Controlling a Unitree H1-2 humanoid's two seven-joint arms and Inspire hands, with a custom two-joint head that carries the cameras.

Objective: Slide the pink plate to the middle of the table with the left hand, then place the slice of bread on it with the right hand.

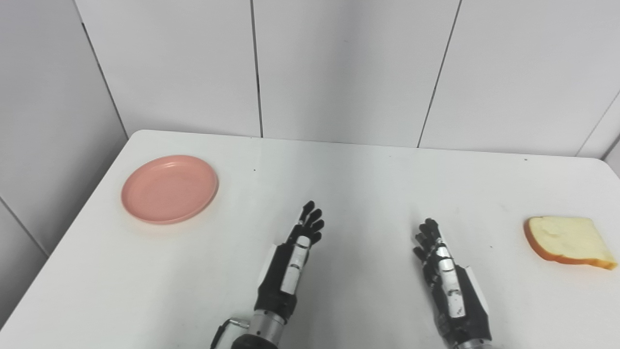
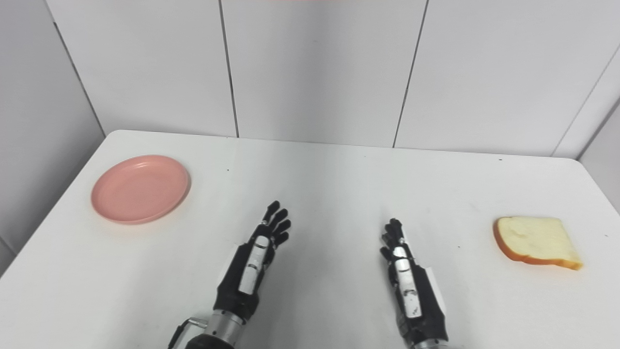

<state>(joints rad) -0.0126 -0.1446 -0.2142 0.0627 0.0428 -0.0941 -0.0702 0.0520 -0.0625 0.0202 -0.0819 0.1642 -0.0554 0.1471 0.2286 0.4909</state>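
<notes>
**Risk assessment: plate slide and bread placement, both steps not yet done**

**Current state.** The left hand (image 1: pixel 296 245) and the right hand (image 1: pixel 438 254) hover low over the near middle of the surface (image 1: pixel 348 184), fingers extended and spread, holding nothing. Neither touches a task item.

**Hazards**
- Plate overshoot. The pink plate (image 1: pixel 169 189) lies at the far left of the surface, near its left edge. A push applied from the wrong side would likely drive it toward that edge rather than the middle. Contact should probably be made on the rim's outer left side, or from above with downward pressure.
- Plate slip or tilt. The rim is shallow and looks smooth; pressing on 1 side only may tip it or let the fingers skid off.
- Bread damage. The slice of bread (image 1: pixel 569 241) lies flat at the far right, well apart from the right hand. A flat item gives little to grip; it may be squashed, or pushed along rather than lifted.
- Sequence error. Moving the bread before the plate is centred leaves no target.

**Item appearance.** The plate is round, plain pink and empty. The slice is pale with a golden-brown crust along its near and left edges.
</notes>
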